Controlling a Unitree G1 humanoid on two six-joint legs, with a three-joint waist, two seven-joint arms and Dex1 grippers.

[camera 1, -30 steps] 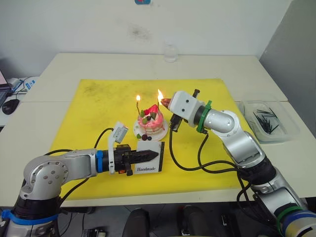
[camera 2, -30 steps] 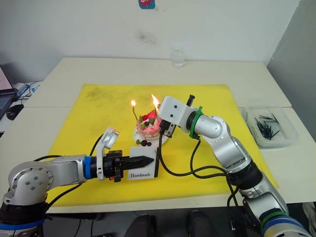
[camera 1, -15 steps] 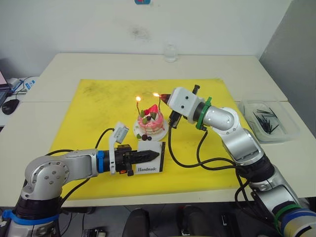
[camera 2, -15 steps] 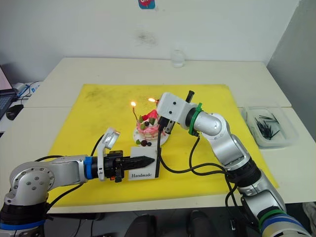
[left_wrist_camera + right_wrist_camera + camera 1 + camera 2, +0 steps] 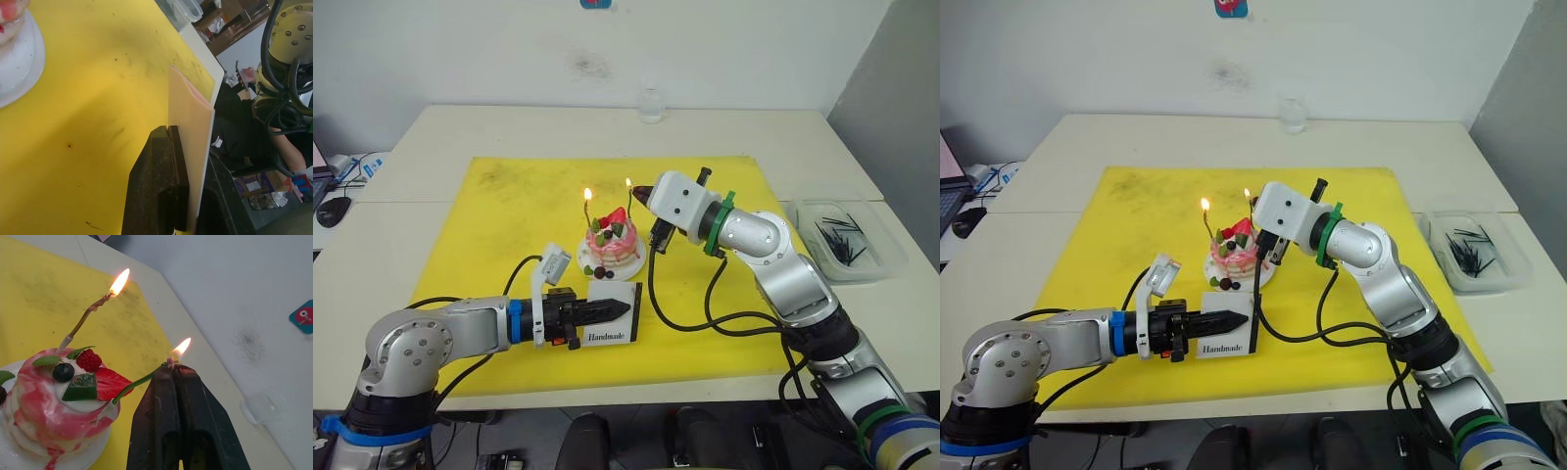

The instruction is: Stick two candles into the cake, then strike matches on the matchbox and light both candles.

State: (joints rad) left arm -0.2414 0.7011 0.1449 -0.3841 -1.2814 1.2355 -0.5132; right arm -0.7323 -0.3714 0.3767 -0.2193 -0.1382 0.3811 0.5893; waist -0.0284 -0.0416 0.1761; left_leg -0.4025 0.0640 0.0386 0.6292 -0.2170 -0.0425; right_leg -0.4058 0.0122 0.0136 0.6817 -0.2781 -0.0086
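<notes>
A yellow mat covers the middle of a cream table that stands against a pale wall, and a small clear glass jar sits at the far edge. To the right, off the mat, a clear plastic tray holds a heap of dark matches. At the far left edge some cables and a dark device are cut off and hard to make out. In the left wrist view a person in dark clothing shows beyond the table, partly hidden.

The cake sits on its white plate near the centre of the mat, with both candles standing in it and both burning: the pinkish-orange candle on the left and the greenish candle on the right, leaning toward the right gripper. That gripper hovers just right of the cake with its fingers pressed together, their tips right at the greenish candle's flame; whether a match is pinched between them is too small to tell, and its tips show just left of its white wrist housing in the left head view.

The matchbox is held upright above the mat just near of the cake, the word "Handmade" facing the robot. The left gripper reaches in from the left and clamps the box, one finger on each face, seen edge-on in the left wrist view
</notes>
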